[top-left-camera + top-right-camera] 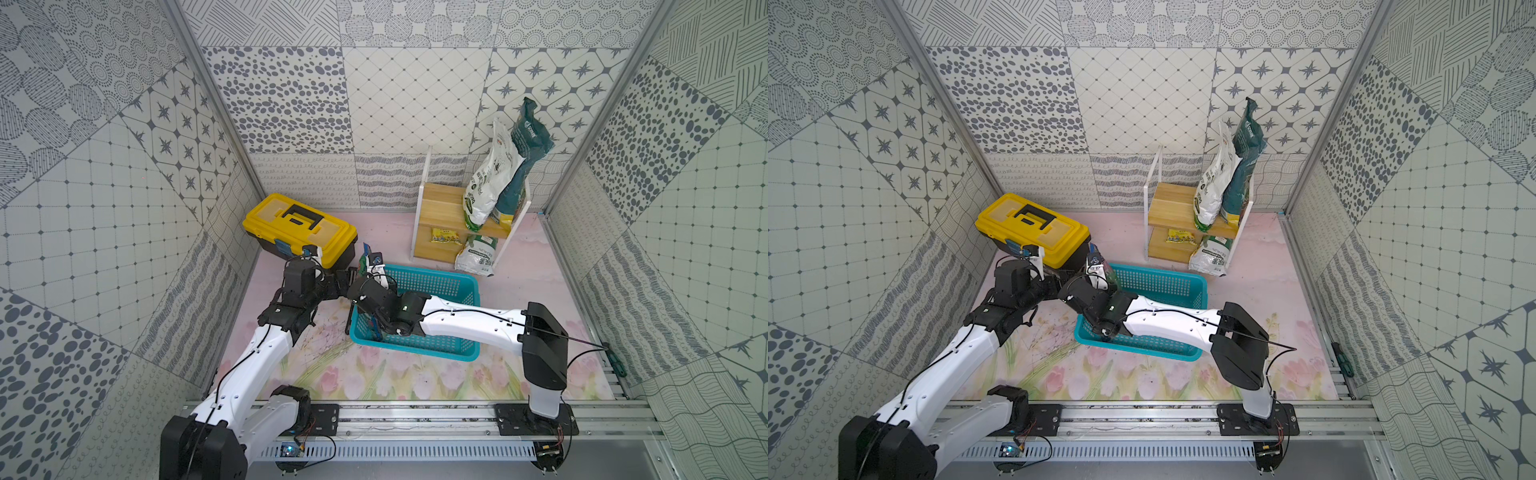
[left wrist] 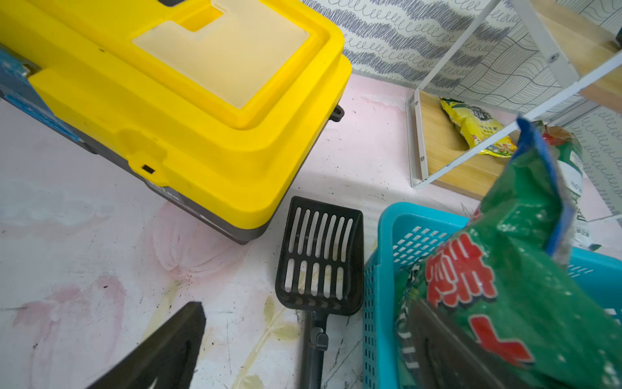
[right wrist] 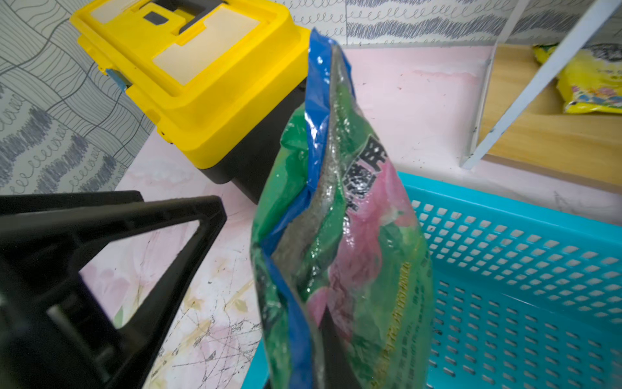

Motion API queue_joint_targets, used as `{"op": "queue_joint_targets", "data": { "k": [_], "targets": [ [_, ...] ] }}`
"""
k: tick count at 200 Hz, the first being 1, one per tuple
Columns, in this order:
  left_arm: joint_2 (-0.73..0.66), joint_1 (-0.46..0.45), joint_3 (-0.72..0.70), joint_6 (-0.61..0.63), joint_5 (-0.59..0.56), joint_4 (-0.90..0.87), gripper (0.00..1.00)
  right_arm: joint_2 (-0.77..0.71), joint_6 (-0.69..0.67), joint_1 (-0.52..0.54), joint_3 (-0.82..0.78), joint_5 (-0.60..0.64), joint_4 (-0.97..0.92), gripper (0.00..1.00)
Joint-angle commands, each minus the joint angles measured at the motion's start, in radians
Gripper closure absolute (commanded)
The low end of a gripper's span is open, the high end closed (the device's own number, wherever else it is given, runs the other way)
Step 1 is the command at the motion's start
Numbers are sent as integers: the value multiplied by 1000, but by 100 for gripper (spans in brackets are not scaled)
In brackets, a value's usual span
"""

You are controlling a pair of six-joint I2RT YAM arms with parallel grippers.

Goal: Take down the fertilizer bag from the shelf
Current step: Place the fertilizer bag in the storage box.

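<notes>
A green fertilizer bag (image 3: pixel 336 219) with a blue edge and red print (image 2: pixel 505 269) hangs upright over the left end of the teal basket, off the shelf. My right gripper (image 3: pixel 316 313) is shut on its blue edge; one dark finger shows through the film. In both top views the bag (image 1: pixel 367 254) (image 1: pixel 1097 258) peeks out above that gripper (image 1: pixel 372 274). My left gripper (image 2: pixel 308 308) stands wide open beside the bag, holding nothing, with one finger by the bag's near face. The wooden shelf (image 1: pixel 440 208) (image 1: pixel 1173 203) stands at the back right.
The shelf's top board carries a white bag (image 1: pixel 486 183) and a dark teal bag (image 1: pixel 528 141); a yellow packet (image 1: pixel 445 237) lies below and another white bag (image 1: pixel 476 257) leans at its foot. The yellow toolbox (image 1: pixel 299 228), a black scoop (image 2: pixel 319 256) and the basket (image 1: pixel 436 286) crowd the grippers.
</notes>
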Motion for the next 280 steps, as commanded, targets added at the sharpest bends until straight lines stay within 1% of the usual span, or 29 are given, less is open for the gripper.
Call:
{"op": "queue_joint_targets", "data": {
  "k": [1,5,13,25,40,49,63,68,85,96,119,131,147,178,198,232,259,280],
  "targets": [
    [-8,5,2,-12,-21,-1,0,28,-35,11,15,-118,105,84],
    [-10,4,3,-13,-21,-4,0,28,-45,11,12,-137,114,82],
    [-11,6,2,-16,-17,-4,0,29,-61,11,11,-171,126,74],
    [-15,4,3,-20,-7,-4,0,25,-79,11,12,-205,133,56],
    [-19,3,2,-22,1,-9,0,10,-91,10,11,-224,138,36],
    [-19,3,4,-21,0,-12,0,-1,-96,8,8,-233,138,31],
    [-12,1,7,-20,1,-21,0,-21,-94,3,-3,-262,144,29],
    [-10,2,8,-20,2,-24,0,-28,-90,0,-8,-277,148,26],
    [1,2,16,-11,13,-39,0,-58,-77,-13,-33,-330,160,24],
    [-1,2,29,-6,25,-57,0,-71,-66,-31,-43,-399,158,24],
    [-26,2,80,-12,41,-127,0,-108,-17,-78,-82,-552,158,19],
    [-47,2,109,-30,54,-163,0,-125,-12,-97,-100,-604,162,15],
    [-76,1,142,-61,87,-191,0,-154,-14,-117,-130,-658,189,3],
    [-98,1,232,-85,180,-236,0,-230,6,-180,-215,-778,297,3],
    [-88,-4,307,-92,209,-275,0,-279,45,-236,-279,-862,382,3],
    [-68,-38,392,-129,257,-303,0,-351,52,-300,-352,-911,446,3],
    [-37,-78,438,-164,291,-307,0,-360,77,-319,-380,-949,492,3],
    [-16,-116,478,-189,346,-322,5,-322,145,-335,-398,-1014,573,3]
  ]
}}
